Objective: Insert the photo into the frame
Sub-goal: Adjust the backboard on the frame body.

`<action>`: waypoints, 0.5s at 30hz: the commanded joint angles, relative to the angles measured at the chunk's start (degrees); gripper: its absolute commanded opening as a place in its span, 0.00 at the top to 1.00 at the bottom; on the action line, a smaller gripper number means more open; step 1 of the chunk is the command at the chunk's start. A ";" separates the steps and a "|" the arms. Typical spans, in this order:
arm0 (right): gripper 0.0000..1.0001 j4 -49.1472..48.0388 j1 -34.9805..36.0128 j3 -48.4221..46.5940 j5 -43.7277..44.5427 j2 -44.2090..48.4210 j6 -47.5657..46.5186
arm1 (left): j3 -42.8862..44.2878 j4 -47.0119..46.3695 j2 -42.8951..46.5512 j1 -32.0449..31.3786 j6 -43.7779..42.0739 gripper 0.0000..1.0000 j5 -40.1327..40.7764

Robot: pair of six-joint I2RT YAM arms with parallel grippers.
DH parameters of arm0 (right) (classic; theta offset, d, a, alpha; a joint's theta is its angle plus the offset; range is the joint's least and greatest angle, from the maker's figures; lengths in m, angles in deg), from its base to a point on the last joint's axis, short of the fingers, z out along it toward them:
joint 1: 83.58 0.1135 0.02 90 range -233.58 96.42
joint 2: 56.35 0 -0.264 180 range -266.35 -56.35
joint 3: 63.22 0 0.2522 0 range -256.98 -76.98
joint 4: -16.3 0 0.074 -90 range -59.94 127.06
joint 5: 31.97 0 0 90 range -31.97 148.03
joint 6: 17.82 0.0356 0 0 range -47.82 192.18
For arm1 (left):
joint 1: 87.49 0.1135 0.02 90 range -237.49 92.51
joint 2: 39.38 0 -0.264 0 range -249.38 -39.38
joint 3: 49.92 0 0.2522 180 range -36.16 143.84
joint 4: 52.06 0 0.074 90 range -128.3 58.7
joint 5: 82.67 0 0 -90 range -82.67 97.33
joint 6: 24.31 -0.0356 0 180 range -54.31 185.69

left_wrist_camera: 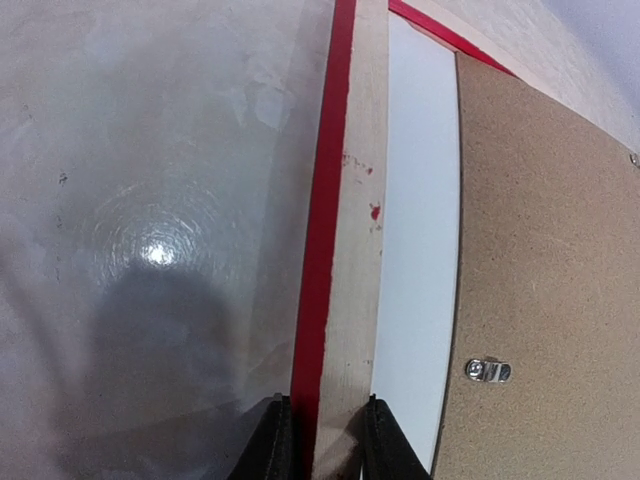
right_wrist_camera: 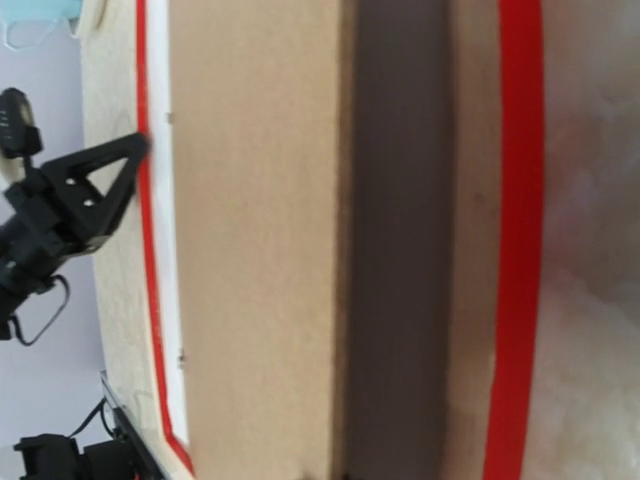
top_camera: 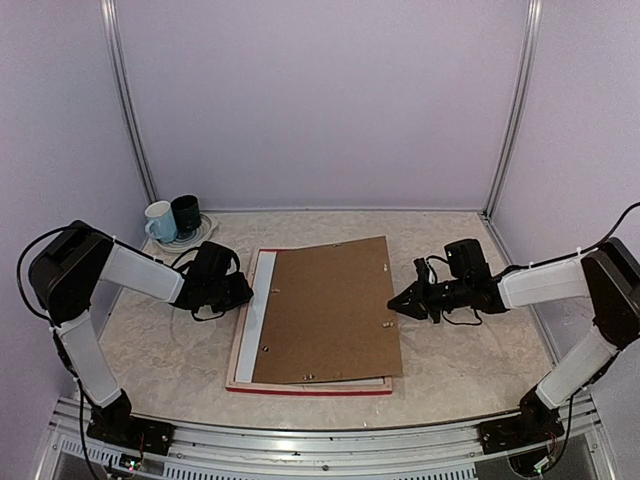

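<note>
Top view. The frame (top_camera: 243, 340) lay face down at the middle of the table (top_camera: 470, 370), its red edge showing along the near and left sides. A brown backing board (top_camera: 325, 310) rested on it, turned slightly askew. The photo (top_camera: 251, 320) sat in the frame under the board, with only a white strip of its back showing along the left. The left gripper (top_camera: 245, 292) was at the frame's left rail. The right gripper (top_camera: 393, 303) had its tips drawn to a point at the board's right edge, closed, with that edge held between them. Two mugs (top_camera: 172, 219), one pale and one dark, stood on a saucer at the far left corner.

Left wrist. Both fingers (left_wrist_camera: 272, 445) straddled the pale wood rail of the frame (left_wrist_camera: 360, 200), clamped on it. The photo's white back (left_wrist_camera: 420, 200) lay just inside the rail, and the board (left_wrist_camera: 550, 250) overlapped it. A small metal clip (left_wrist_camera: 488, 371) sat on the board.

Right wrist. Its own fingers were not visible. The board (right_wrist_camera: 260, 250) filled the view, with a dark shadow band beside it, and the frame's red edge (right_wrist_camera: 515, 250) lay against the table.
</note>
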 commanded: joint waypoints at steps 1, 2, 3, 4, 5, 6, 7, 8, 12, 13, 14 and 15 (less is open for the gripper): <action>1.00 -1.34 1.05 -1.59 0.42 -3.53 -2.54 | -2.76 9.27 -2.10 -0.97 3.58 0.82 -1.41; 1.00 -1.52 1.05 -1.78 0.27 -4.13 -2.78 | -2.84 9.23 -1.87 -0.98 3.55 0.83 -1.32; 1.00 -1.60 1.05 -2.05 0.14 -4.68 -3.23 | -2.93 9.24 -1.69 -0.98 3.47 0.82 -1.15; 1.00 -1.49 1.05 -2.45 0.00 -5.20 -3.78 | -3.04 9.31 -1.52 -0.98 3.39 0.83 -1.10; 1.00 -1.08 1.05 -2.96 -0.12 -5.77 -4.46 | -3.13 9.25 -1.43 -0.98 3.27 0.83 -1.02; 1.00 -0.67 1.05 -3.60 -0.34 -6.22 -5.30 | -3.14 9.20 -1.38 -0.98 3.06 0.83 -1.00; 1.00 -0.20 1.05 -4.18 -0.59 -6.75 -6.08 | -3.24 9.17 -1.48 -0.98 3.03 0.83 -0.98; 1.00 0.53 1.10 -4.91 -0.67 -7.11 -7.02 | -3.38 9.17 -1.51 -1.03 2.99 0.83 -0.81; 1.00 3.53 1.05 -7.77 -0.71 -8.16 -10.70 | -3.70 8.97 -1.67 -0.99 2.72 0.82 -0.35; 1.00 4.18 1.05 -8.39 -1.08 -8.53 -11.63 | -3.66 9.01 -1.78 -0.94 2.68 0.82 -0.31; 1.00 4.47 1.05 -8.75 -1.57 -8.84 -12.29 | -3.66 9.00 -1.80 -0.90 2.64 0.83 -0.22; 1.00 4.58 1.05 -8.96 -2.04 -9.01 -12.93 | -3.66 8.98 -1.84 -0.82 2.63 0.82 -0.22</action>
